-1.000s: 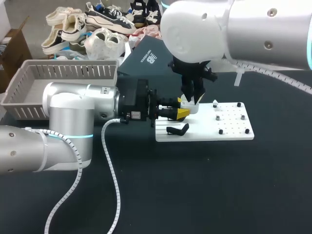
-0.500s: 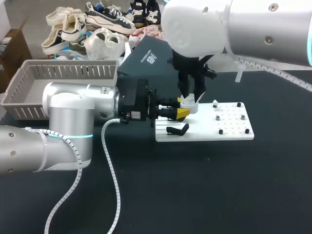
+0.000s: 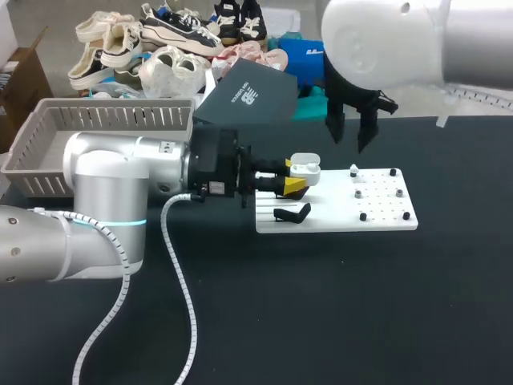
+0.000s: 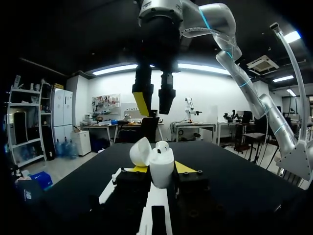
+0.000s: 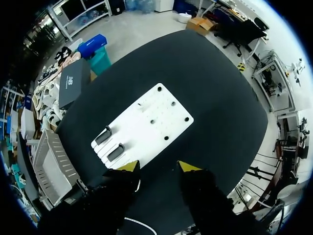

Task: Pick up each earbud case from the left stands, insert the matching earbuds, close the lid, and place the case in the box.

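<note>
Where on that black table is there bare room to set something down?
The wide black table stretch in front of the white board and to its right is bare. Crowded: the board's left end, where the left gripper holds the earbud case, and the basket beyond.

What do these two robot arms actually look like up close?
The left arm and right arm are thick, rounded silver-grey tubes with glowing cyan rings at joints. The left tool and right tool are black, each with two yellow-tipped fingers. A white ribbed cable loops off the left arm.
</note>
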`<state>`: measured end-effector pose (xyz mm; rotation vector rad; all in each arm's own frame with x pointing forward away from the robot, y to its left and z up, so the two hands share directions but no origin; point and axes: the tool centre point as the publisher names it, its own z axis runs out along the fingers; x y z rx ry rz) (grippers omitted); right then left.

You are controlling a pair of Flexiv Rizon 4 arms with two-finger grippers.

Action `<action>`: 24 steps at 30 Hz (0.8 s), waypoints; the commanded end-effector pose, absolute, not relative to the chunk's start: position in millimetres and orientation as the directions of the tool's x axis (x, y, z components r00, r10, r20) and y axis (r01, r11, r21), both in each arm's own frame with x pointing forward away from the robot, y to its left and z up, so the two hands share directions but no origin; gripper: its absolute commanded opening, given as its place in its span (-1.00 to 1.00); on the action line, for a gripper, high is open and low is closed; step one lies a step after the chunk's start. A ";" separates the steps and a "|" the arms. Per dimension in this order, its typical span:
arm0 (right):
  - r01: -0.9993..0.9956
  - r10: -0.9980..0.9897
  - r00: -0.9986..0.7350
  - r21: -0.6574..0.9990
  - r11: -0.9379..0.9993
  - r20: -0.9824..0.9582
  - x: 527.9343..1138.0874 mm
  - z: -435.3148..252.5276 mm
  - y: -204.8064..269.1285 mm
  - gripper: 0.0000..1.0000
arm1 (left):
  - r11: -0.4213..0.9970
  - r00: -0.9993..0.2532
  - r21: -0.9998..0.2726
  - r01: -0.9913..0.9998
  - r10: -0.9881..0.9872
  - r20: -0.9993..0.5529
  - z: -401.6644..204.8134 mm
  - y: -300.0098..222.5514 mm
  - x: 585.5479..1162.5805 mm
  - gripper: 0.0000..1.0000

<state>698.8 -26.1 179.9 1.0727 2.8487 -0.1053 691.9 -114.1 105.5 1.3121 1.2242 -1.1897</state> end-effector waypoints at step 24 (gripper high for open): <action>0.662 0.669 -0.724 0.105 0.742 -0.167 700.1 172.9 -55.7 1.00 | -0.050 0.026 0.023 0.999 0.076 -0.997 106.2 -111.2 691.3 -1.00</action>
